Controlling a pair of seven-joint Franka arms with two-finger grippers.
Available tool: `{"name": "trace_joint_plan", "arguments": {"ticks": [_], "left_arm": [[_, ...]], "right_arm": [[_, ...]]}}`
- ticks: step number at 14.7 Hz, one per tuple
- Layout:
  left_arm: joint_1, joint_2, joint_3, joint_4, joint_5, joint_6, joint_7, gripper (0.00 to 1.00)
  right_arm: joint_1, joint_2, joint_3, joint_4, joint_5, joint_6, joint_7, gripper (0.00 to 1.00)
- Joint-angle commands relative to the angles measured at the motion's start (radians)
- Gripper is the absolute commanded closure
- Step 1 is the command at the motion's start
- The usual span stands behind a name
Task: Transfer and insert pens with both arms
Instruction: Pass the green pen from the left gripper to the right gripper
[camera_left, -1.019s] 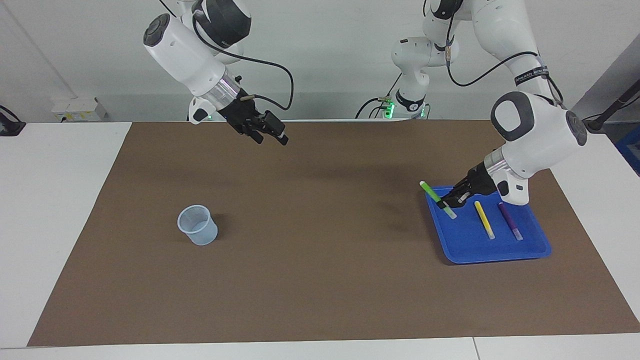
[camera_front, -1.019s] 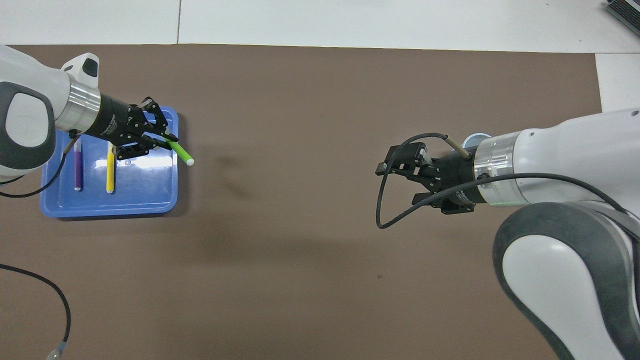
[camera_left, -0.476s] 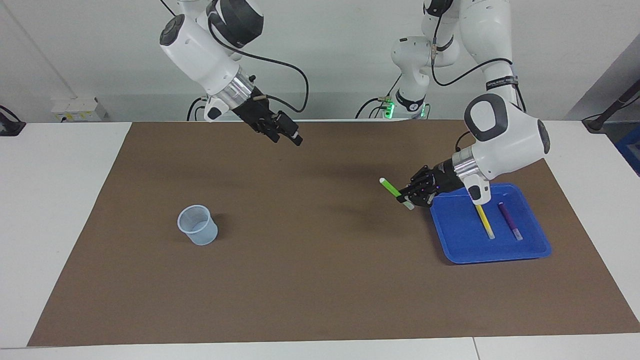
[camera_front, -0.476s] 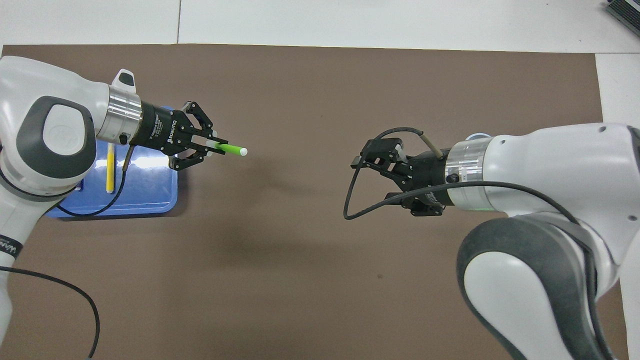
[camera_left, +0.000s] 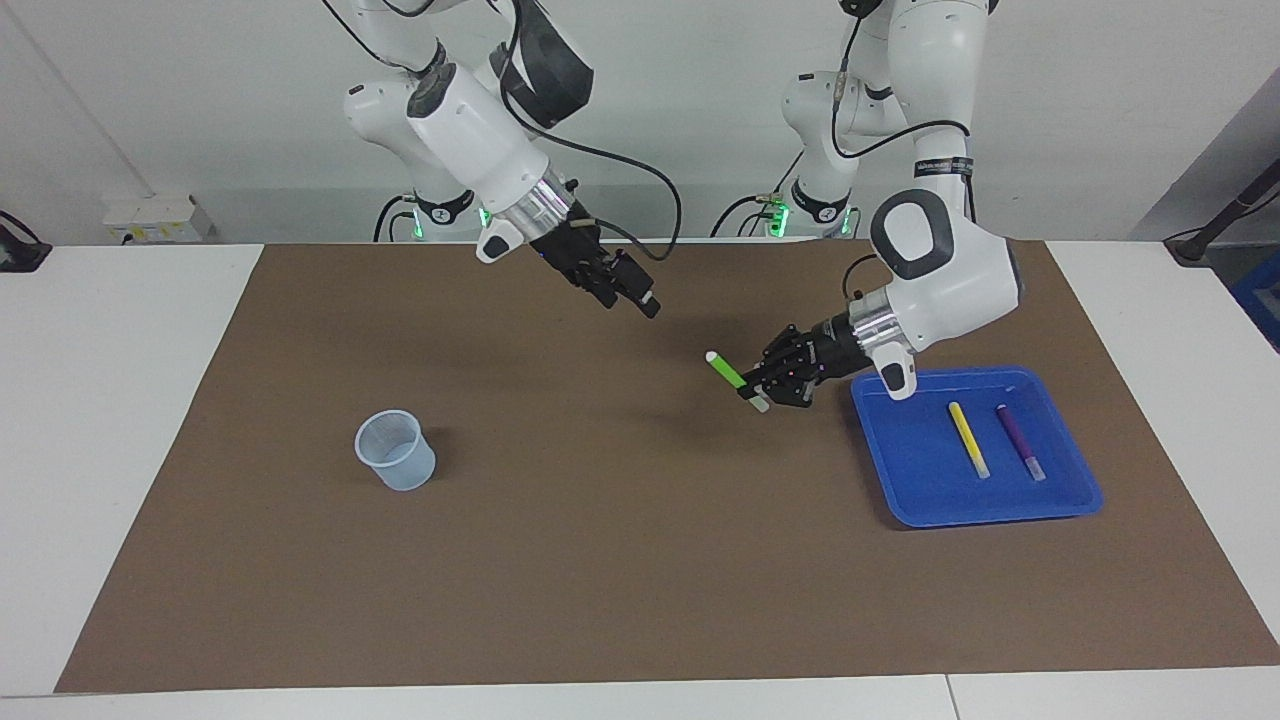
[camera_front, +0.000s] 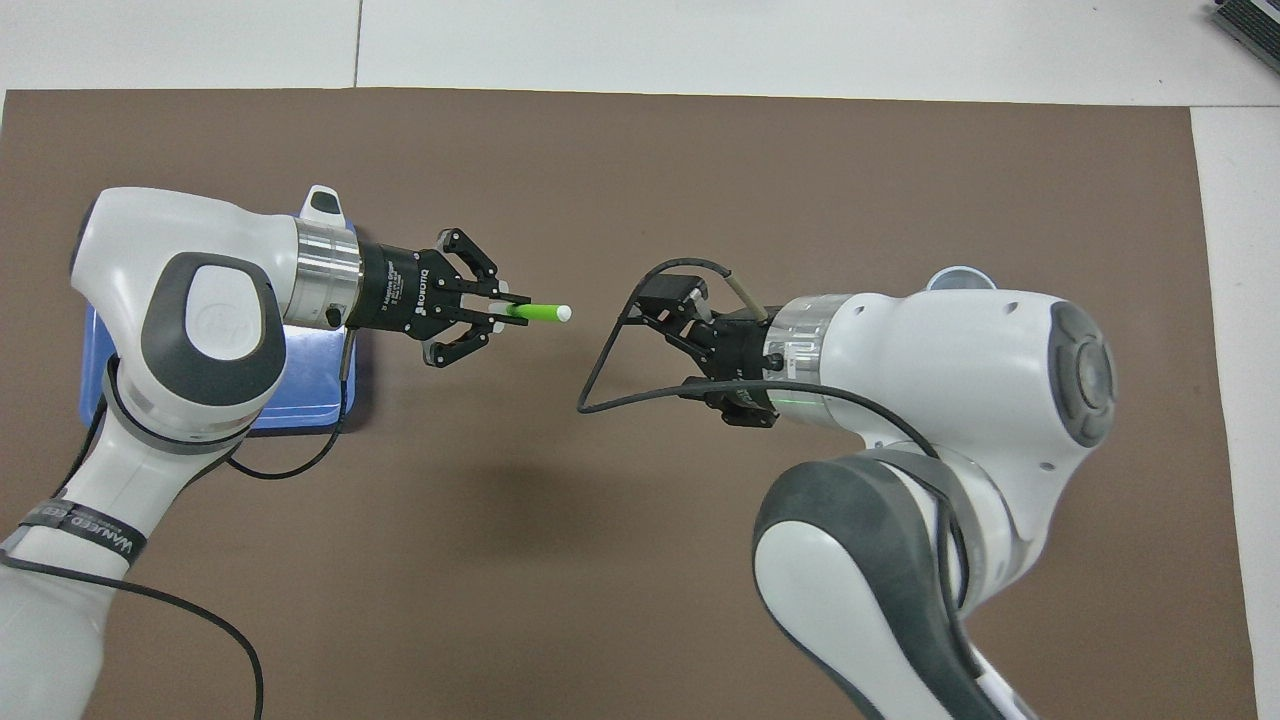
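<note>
Your left gripper sits right of centre in the facing view, up in the air over the brown mat, with its fingers clenched on the green pen. The pen is gripped near its lower end and slants upward, its pale tip pointing toward the upper left of that frame; in the overhead view the same pen juts out from the gripper toward mid-frame, aimed at your other arm. Your right gripper hangs over the mat in the upper middle of the facing view, tilted down toward the pen, with its fingers spread and nothing between them; from overhead it shows just right of centre, a clear gap separating it from the pen's tip. The blue tray lies on the mat at the right of the facing view, and the yellow pen and the purple pen lie side by side in it, apart from each other. A pale translucent cup stands upright on the mat at the left of the facing view, well apart from both grippers. The white tabletop shows around the mat's edges.
</note>
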Motion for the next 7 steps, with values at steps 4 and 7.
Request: {"name": "trace_joint_plan", "arguments": {"ticks": [4,7], "left_arm": [[-0.076,-0.033,0.014,-0.041,-0.053,0.054,-0.104,1.00],[-0.082,-0.033,0.014,-0.040,-0.054,0.058,-0.106,1.00]], "right_arm": [[-0.010,0.033,-0.006,0.032,0.011,-0.097,-0.276,0.00],[-0.012,0.035,-0.006,0.041,-0.009,-0.103,-0.305,0.00]]}}
